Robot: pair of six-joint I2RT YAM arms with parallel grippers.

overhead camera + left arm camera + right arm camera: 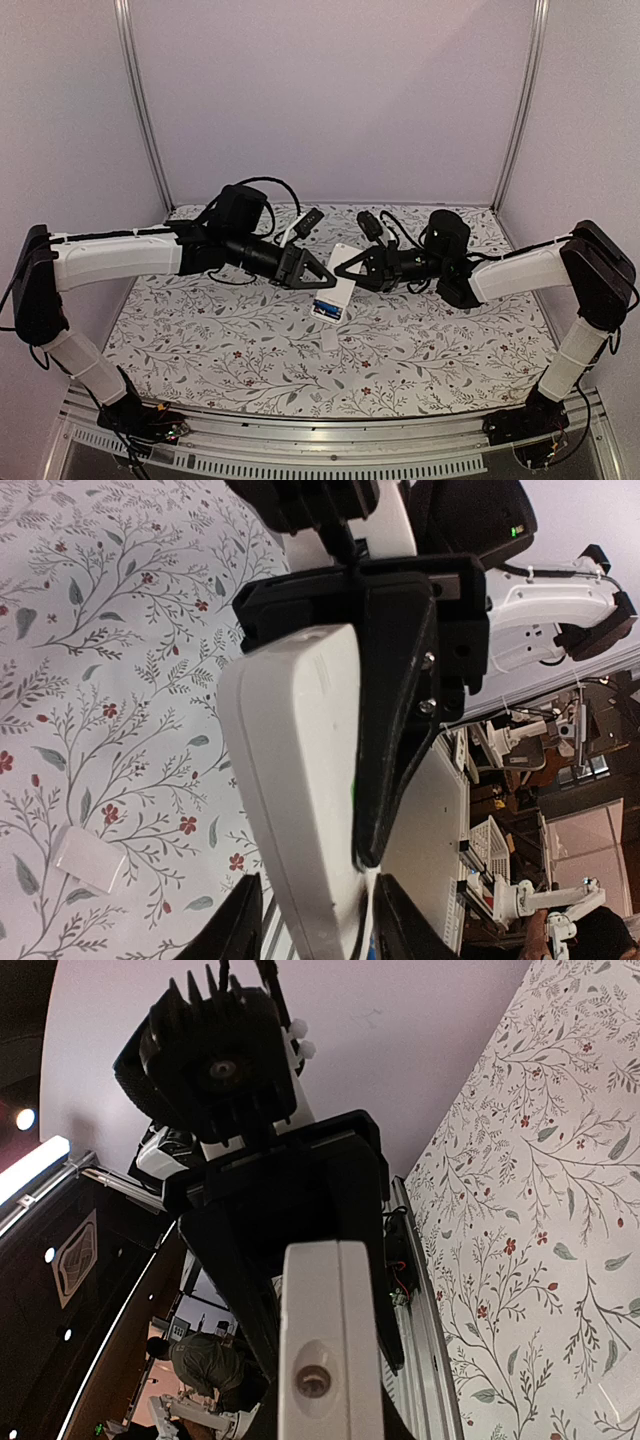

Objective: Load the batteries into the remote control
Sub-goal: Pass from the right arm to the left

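1. The small white rectangular plastic remote control [340, 287] sits between the two grippers, above the middle of the floral-patterned table covering [200, 340]. It is well clear of the surface.
2. The left gripper [322, 276] reaches in from the left. In the left wrist view its two black fingers [240, 925] flank one end of the remote control [290, 760] but do not pinch it yet.
3. The right gripper [342, 270] reaches in from the right and clamps the same handset. In the left wrist view one of its black triangular fingers [395, 710] lies flat across one broad face, and its other finger lies behind the opposite face.
4. The right wrist view shows the remote control [318, 1300] end-on, with a small round emitter window in its end face.
5. In the top view the near end of the handset shows an open recess with a blue cylindrical battery [325, 307] in it. A dark patch beside it is too small to identify.
6. A small flat white rectangular cover piece [330, 343] lies on the covering just in front of the handset, apart from both grippers. It also shows in the left wrist view [88, 860].
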